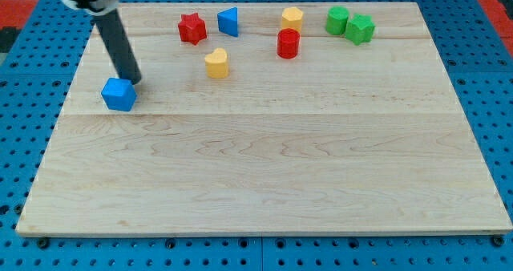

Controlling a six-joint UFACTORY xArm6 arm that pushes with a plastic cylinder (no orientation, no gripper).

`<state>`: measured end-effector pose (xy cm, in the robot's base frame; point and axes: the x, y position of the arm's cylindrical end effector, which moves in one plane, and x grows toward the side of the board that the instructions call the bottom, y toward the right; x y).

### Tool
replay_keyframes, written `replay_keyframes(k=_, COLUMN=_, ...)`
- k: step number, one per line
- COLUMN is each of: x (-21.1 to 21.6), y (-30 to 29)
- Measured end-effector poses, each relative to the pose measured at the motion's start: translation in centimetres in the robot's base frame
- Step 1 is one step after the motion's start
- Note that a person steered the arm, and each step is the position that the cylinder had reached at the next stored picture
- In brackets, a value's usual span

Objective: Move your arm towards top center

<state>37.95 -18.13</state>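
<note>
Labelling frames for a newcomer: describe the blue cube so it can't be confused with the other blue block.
On the wooden board, look near the view's left edge. The blue cube sits there alone, right beside my tip. The other blue block is a wedge among the cluster along the view's top.

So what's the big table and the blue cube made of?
The table looks like pale unpainted wood: grain lines and plank seams show, with a dull finish. The blue cube has smooth, even colour, so painted wood or plastic; I can't tell which. My tip sits just beside it.
</note>
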Motion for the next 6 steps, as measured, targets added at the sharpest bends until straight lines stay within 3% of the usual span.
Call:
replay_keyframes(k=2, x=0.0, y=0.7)
replay_keyframes(k=3, x=0.7, y=4.3)
replay_keyframes(k=5, x=1.4, y=21.5)
replay_keyframes(k=6, x=-1.5, y=19.3)
